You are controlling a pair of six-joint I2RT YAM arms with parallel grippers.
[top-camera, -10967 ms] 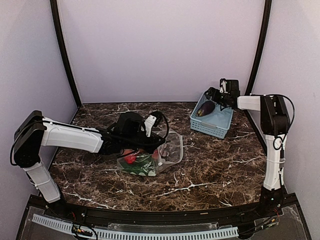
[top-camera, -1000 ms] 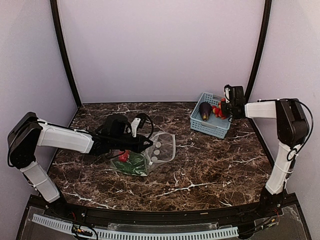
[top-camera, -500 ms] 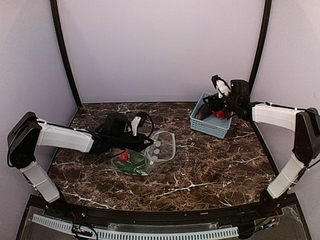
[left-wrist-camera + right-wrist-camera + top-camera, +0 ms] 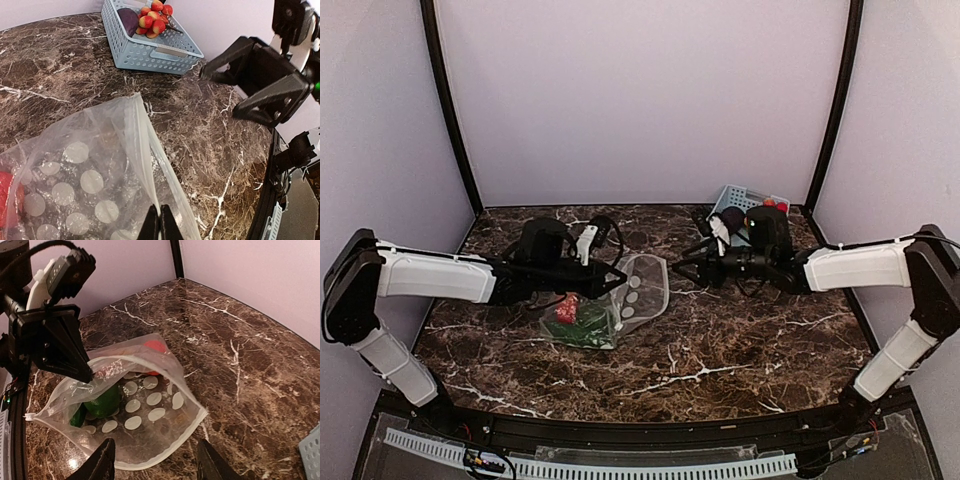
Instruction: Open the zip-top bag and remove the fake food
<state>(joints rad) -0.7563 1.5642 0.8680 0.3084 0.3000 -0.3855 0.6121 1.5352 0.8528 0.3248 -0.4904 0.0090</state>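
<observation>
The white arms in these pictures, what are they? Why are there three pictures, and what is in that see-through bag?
They are two robot arms bolted to a dark marble table. Each ends in a pincer with two fingers. One picture comes from a camera up above; the other two come from little cameras on the wrists, each seeing its own pincer. The left pincer is shut on the edge of the zip-top bag, whose mouth is open. Inside lie a green toy piece and a red toy piece. The right pincer is open and empty, pointing at the bag. At the back stands a blue basket with a purple eggplant and a bunch of red balls.
</observation>
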